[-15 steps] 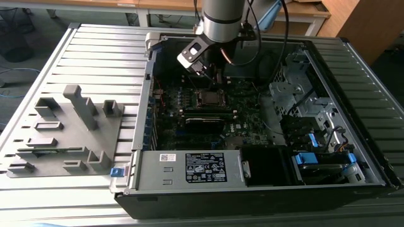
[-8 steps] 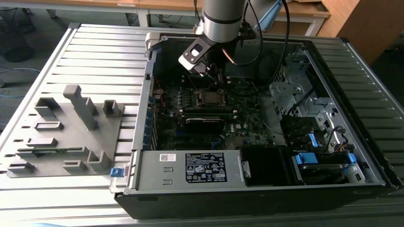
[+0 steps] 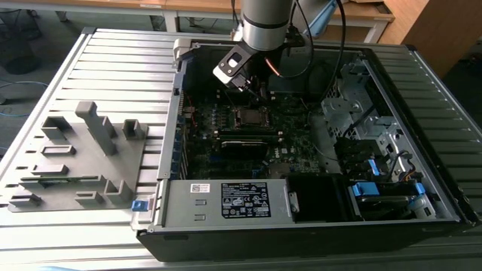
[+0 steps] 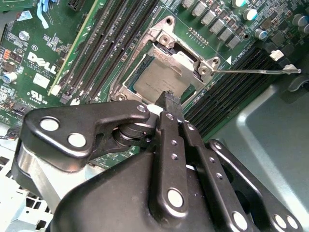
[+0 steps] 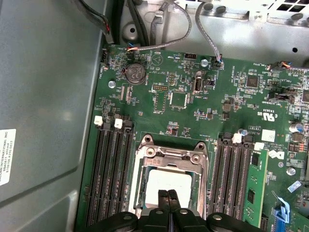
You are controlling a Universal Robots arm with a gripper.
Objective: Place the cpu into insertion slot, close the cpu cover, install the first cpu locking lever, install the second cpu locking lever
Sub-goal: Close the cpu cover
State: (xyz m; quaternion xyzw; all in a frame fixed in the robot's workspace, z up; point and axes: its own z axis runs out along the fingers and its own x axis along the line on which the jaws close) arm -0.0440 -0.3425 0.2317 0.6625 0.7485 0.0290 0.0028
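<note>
Black claw (image 4: pixel 169 96) fingers fill the near part of both wrist views. We see the two tips pressed together, with nothing between them. They hang just over the edge of the cpu cover (image 4: pixel 181 55). We cannot tell if they touch it.

We see the cpu (image 4: pixel 161 79) lying flat in the insertion slot (image 3: pixel 249 117). Its dull grey top shows through the square window of the cover. The cover looks laid down over it. One locking lever (image 4: pixel 256 71) sticks out sideways from a corner of the cover, so we think it is not hooked down yet.

In the exterior view the slot sits near the middle of the computer case (image 3: pixel 173 169). The claw hangs at about twelve o'clock from it, under the arm (image 3: pixel 265 22). A grey rack (image 3: pixel 83 158) lies on the desk (image 3: pixel 113 62) at nine o'clock from the case. Long black memory slots (image 5: pixel 113 174) run on both sides of the cpu on the green board (image 5: pixel 193 87).

We think the cpu is light, thin and stiff, and easy to hurt. It is best held by its edges only, never pushed hard on top. The cover looks like thin, hard metal that can bend a little. The lever is a thin, springy wire and will likely push back. We would press it near its bent far end, where it gives the most help.
</note>
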